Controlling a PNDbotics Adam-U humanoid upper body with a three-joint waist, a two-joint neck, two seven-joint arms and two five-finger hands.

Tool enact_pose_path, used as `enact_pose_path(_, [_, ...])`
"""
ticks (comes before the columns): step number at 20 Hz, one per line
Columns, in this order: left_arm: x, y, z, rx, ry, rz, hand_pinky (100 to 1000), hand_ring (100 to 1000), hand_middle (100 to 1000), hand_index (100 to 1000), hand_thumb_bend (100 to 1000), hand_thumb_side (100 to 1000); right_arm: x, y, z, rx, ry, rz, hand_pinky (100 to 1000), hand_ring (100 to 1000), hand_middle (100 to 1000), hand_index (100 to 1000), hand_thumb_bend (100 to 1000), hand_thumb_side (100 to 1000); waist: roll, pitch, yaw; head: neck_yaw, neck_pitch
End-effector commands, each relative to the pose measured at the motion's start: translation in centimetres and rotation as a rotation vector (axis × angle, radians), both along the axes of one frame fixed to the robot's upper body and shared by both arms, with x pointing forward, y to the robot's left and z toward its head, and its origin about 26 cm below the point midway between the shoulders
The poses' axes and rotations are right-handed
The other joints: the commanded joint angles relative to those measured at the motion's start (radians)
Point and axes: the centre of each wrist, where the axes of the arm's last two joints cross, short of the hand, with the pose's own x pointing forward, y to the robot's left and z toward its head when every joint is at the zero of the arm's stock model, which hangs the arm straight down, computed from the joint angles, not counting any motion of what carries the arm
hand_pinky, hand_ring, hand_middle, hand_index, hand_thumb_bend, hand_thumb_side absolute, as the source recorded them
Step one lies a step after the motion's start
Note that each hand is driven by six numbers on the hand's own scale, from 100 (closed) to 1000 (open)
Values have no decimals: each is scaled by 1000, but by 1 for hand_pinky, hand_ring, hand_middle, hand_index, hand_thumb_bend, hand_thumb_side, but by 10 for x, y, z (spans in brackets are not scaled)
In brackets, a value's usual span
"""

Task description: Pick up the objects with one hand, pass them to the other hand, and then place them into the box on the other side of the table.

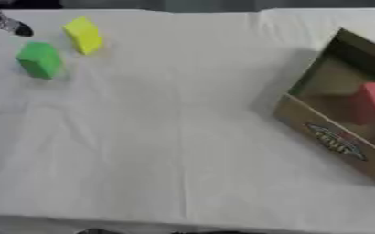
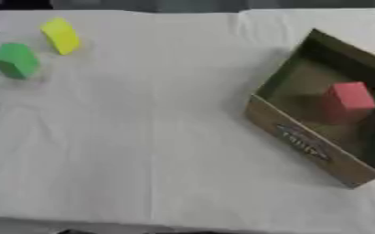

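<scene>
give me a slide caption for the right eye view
Red block already in the cardboard box; green block and yellow block wait across the white table.

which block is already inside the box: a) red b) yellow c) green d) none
a: the red block sits inside the cardboard box on the right, while the green block and yellow block lie on the white table at the far left.

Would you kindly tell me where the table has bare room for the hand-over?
The wide white cloth between the green block and the cardboard box is bare, down to the near edge. The far left corner is crowded: green block, yellow block, and the left hand.
</scene>
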Motion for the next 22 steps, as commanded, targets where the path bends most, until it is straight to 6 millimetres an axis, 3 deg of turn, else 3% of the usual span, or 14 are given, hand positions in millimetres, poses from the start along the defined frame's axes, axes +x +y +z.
enact_pose_path(1, [2, 12, 10, 23, 7, 53, 904, 882, 796, 856, 659, 290, -4, 2, 12, -34, -30, -1, 1000, 725, 740, 851, 100, 668, 12, 7, -2, 14, -17])
enact_pose_path(11, [8, 17, 7, 36, 55, 45, 897, 872, 794, 822, 642, 139, -5, 2, 9, -32, -36, -24, 1000, 716, 732, 844, 100, 680, 8, 32, -7, 42, -52])
enact_pose_path(18, [5, 18, 12, 93, 123, 58, 900, 879, 812, 830, 687, 142, -5, 0, 7, -33, -34, -45, 1000, 710, 726, 840, 100, 690, 9, 44, -5, 44, -76])
enact_pose_path(22, [3, 17, 15, 115, 116, 57, 908, 884, 824, 836, 713, 100, -4, 0, 5, -34, -28, -53, 1000, 706, 723, 837, 100, 701, 11, 51, -5, 43, -86])
